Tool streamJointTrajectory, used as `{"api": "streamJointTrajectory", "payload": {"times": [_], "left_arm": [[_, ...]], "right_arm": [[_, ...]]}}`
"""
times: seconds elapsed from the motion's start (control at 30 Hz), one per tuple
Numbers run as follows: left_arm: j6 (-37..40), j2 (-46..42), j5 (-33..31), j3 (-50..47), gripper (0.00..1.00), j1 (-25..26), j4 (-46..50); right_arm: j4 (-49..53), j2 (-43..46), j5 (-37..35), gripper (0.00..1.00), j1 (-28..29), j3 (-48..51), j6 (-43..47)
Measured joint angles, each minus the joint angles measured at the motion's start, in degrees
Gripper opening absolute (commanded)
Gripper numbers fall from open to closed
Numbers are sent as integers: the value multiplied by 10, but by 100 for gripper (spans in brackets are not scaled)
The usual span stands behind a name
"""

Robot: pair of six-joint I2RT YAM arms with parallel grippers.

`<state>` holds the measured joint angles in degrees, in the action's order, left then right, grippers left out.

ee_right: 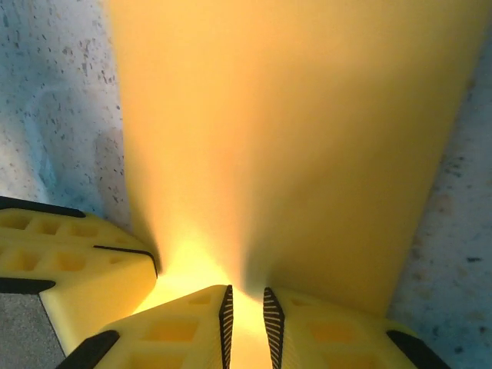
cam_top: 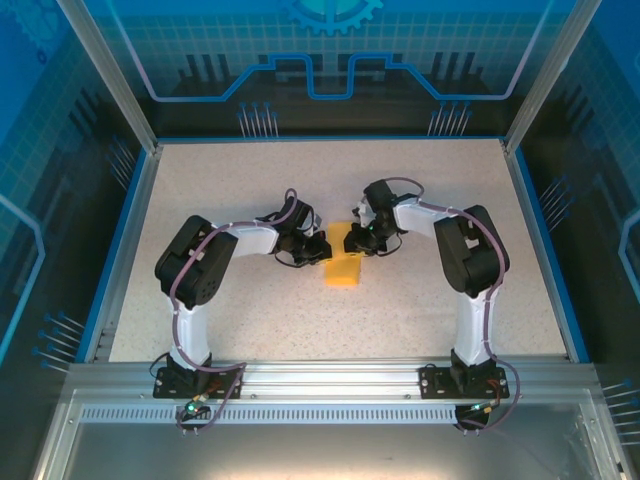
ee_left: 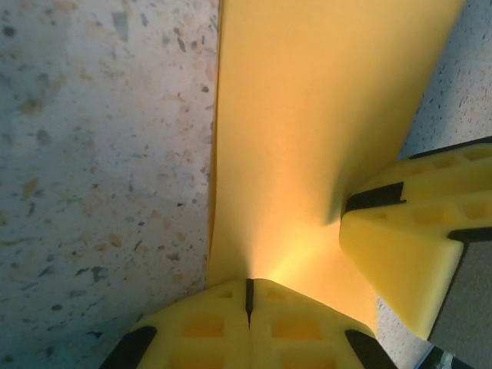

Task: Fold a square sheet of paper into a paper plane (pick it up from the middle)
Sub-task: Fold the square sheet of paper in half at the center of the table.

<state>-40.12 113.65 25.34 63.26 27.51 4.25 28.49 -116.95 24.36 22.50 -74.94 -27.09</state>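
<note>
The square sheet of paper (cam_top: pixel 343 270), plain orange-yellow, lies mid-table between the two arms, its middle pulled up into a ridge. My left gripper (cam_top: pixel 322 247) comes at it from the left. In the left wrist view that gripper (ee_left: pixel 248 280) is shut, pinching the paper (ee_left: pixel 307 138) at the ridge, and a yellow finger (ee_left: pixel 400 261) of the right gripper presses in beside it. My right gripper (cam_top: pixel 357 243) meets the sheet from the right. Its jaws (ee_right: pixel 246 290) stand a narrow gap apart with a raised fold of the paper (ee_right: pixel 284 131) between the ribbed pads.
The speckled tabletop (cam_top: pixel 250 180) has a blue rim and transparent walls on three sides. A metal rail (cam_top: pixel 330 378) carrying both arm bases runs along the near edge. A left-gripper finger (ee_right: pixel 84 261) sits close beside my right jaws.
</note>
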Motion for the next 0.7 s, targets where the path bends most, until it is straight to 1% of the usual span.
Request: {"api": "streamJointTrajectory", "payload": {"times": [0.2,0.47,0.63,0.7], "left_arm": [[0,0,0,0,0,0,0],[0,1,0,1,0,0,0],[0,1,0,2,0,0,1],[0,2,0,2,0,0,1]], "right_arm": [[-10,3,13,24,-2,5,-1],[-44,62,49,24,10,69,-8],[-58,61,52,22,11,115,-23],[-61,61,53,22,10,116,-25]]}}
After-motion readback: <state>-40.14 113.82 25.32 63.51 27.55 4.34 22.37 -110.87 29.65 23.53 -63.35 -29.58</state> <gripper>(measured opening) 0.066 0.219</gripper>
